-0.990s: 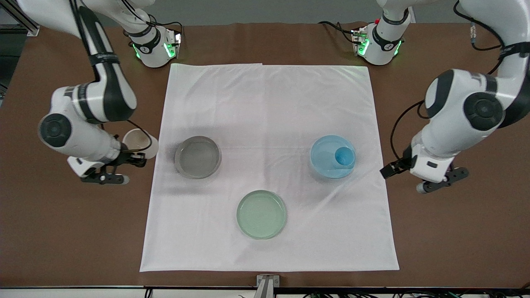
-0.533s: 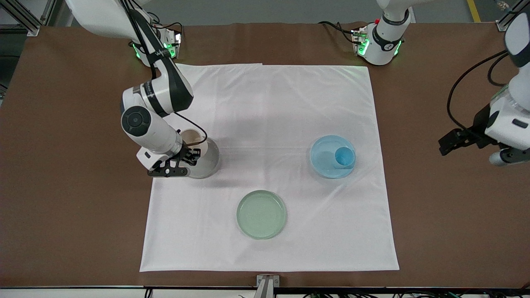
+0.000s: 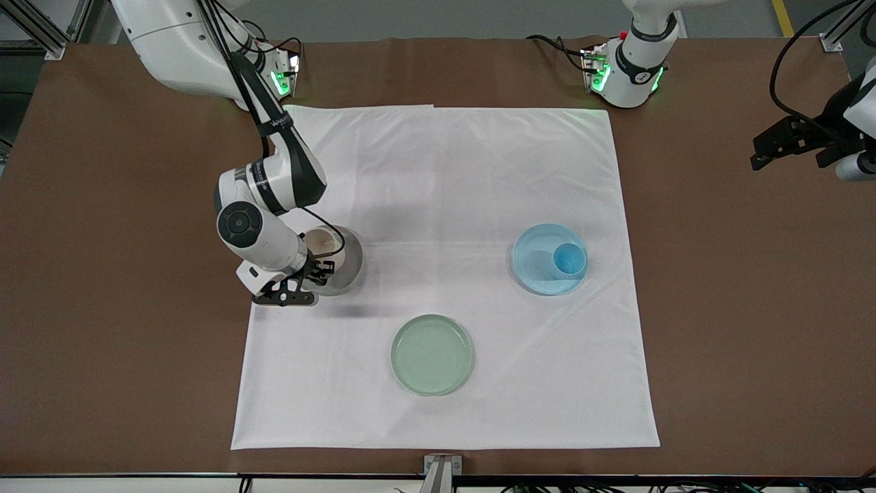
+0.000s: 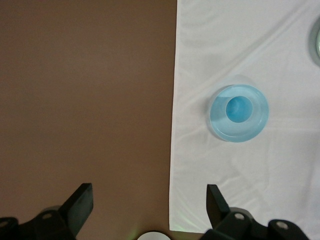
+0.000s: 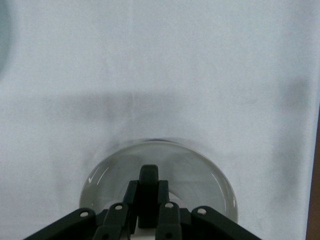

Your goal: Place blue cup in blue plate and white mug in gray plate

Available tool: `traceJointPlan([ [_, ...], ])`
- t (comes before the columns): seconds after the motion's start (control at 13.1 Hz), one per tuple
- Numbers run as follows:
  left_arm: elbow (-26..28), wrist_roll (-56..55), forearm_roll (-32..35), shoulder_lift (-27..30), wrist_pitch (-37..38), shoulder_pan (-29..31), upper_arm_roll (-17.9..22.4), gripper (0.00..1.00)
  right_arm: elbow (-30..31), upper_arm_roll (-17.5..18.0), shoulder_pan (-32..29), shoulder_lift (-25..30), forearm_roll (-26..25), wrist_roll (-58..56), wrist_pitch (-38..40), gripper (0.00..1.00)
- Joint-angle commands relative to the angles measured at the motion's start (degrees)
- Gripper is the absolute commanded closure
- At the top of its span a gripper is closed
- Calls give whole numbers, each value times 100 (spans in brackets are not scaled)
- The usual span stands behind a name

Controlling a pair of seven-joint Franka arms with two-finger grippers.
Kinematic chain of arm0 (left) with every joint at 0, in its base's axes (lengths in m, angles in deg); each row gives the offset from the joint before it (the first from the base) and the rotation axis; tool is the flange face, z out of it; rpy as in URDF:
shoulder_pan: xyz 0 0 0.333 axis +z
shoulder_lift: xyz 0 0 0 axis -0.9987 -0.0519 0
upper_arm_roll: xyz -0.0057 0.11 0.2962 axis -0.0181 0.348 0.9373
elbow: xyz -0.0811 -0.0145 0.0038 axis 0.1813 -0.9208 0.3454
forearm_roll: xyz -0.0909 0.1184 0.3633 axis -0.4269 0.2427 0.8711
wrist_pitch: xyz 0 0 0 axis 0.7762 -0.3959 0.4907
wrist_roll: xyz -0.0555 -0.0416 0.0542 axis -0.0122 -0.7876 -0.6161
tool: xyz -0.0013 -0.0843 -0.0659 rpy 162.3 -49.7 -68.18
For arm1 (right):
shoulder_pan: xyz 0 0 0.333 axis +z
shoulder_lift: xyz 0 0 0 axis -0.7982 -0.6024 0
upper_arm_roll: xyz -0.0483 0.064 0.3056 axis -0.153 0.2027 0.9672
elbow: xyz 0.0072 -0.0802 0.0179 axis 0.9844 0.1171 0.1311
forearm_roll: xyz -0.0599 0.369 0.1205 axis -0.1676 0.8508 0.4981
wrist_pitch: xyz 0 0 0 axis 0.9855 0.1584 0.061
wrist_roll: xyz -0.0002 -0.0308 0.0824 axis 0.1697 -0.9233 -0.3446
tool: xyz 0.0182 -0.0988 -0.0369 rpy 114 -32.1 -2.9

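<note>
— Where do your dishes sit?
— On the cloth [image 3: 445, 205] covering the tabletop [image 3: 102, 274]: blue cup [image 3: 569, 259] rests in the blue plate [image 3: 537, 263].
— And the mug?
— Your right end effector [image 3: 311, 268] grips the white mug [image 3: 321, 245] by its handle over the gray plate [image 3: 350, 263], ready for lowering; left end effector [image 4: 147, 200] waits, spread wide.

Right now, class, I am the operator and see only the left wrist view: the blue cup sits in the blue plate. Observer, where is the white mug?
Observer: The right gripper clamps the white mug by its handle, over the gray plate.
Operator: Is the mug resting on that plate?
Observer: I cannot tell; the right wrist view shows the plate's rim just below the gripper.
Operator: And my arm?
Observer: The left gripper waits open over the bare table, at the left arm's end.
</note>
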Motion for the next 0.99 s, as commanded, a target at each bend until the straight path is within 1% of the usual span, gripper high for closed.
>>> traceJointPlan([
  [0.0,678,-27,-193,578,-189,-43,141,0,24,0,-5,-53,46,-74,-87,96],
  [0.23,662,-45,-184,544,-225,-26,62,0,24,0,-5,-97,37,-66,-87,95],
  [0.3,671,-45,-184,526,-225,-26,62,0,15,0,-5,-123,37,-66,-87,93],
  [0.38,679,-45,-184,518,-216,-17,62,0,15,0,-5,-115,37,-40,-60,83],
  [0.46,671,-36,-176,509,-207,-8,70,0,6,0,-5,-106,37,-39,-34,52],
  [0.53,671,-36,-158,483,-207,-8,70,0,15,0,-14,-19,46,-39,27,8],
  [0.61,671,-28,-123,456,-199,-8,70,0,6,-9,-23,208,46,-48,358,0],
  [0.69,662,-28,-114,456,-199,-8,70,0,-29,-18,-49,541,46,-48,884,0],
  [0.76,662,-36,-114,456,-207,-17,70,0,-107,-44,-84,945,46,-39,1568,0],
  [0.91,653,-45,0,447,-207,-34,62,0,-134,-193,-233,1840,29,-48,2817,0],
])
